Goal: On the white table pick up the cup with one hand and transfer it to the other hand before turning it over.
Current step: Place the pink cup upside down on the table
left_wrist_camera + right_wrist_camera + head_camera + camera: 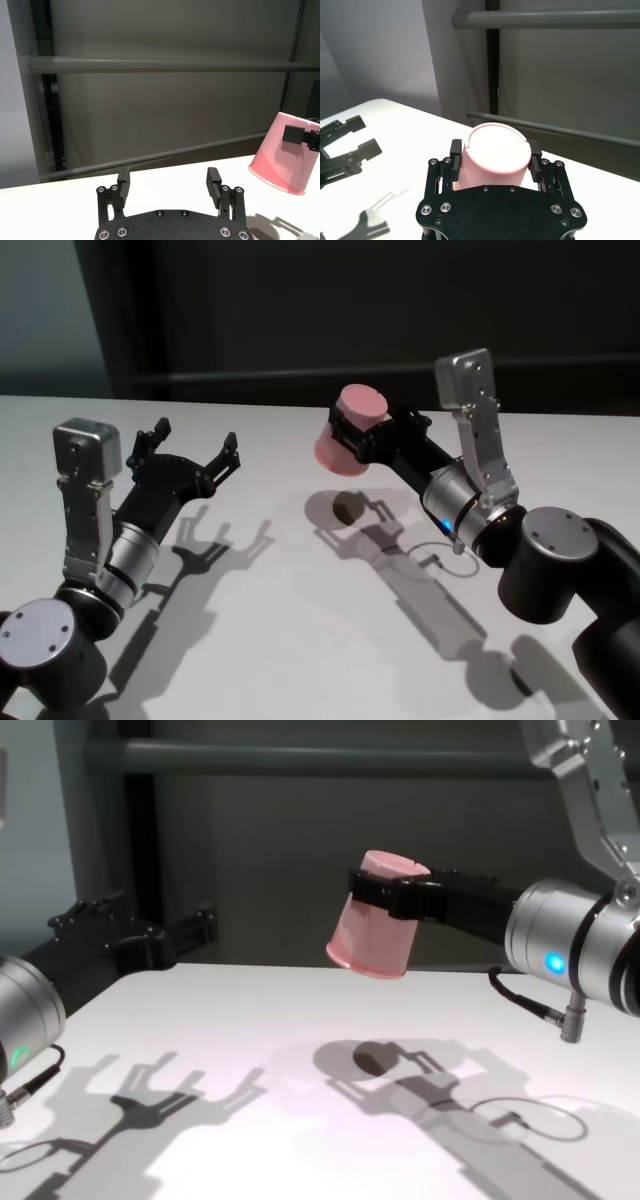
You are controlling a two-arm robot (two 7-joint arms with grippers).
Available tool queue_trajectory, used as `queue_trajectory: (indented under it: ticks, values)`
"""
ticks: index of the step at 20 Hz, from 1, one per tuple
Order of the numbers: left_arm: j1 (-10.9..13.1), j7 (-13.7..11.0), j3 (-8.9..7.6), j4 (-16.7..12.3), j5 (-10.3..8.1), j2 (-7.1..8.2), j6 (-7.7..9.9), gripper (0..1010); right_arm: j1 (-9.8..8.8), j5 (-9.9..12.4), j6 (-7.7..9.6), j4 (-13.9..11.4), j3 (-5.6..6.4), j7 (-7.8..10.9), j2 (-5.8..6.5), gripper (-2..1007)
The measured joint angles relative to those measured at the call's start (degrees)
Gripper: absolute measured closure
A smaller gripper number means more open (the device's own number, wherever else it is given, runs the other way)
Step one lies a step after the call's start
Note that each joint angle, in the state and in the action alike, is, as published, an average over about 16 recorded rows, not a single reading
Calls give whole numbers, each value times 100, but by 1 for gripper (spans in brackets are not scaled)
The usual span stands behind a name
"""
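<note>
The white table [250, 640] is stretching wide under both arms, carrying their shadows. Above its right half, the right gripper [362, 435] is holding the cup [350, 430] in the air, well clear of the surface; its fingers are pinching the pink cup on opposite sides, near the narrow base. The cup is sitting upside down and slightly tilted, base up and wider rim facing down toward the table, as the chest view shows [378, 928]. The left gripper [190, 455] is hovering over the table's left half, apart from the cup, with its fingers spread wide and nothing between them [170, 182]
</note>
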Motion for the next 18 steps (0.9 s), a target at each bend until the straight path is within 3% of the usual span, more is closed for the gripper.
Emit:
queue_trajectory:
  ticks: [3,7,18]
  values:
    - [-1,0,0,0,0,0,1,7,60,-277,277,17,-127,-143,44,240]
    - [-2,0,0,0,0,1,2,7,124,-529,503,87,-261,-203,56,240]
    - [-2,0,0,0,0,1,2,7,196,-815,699,391,-426,-54,-66,240]
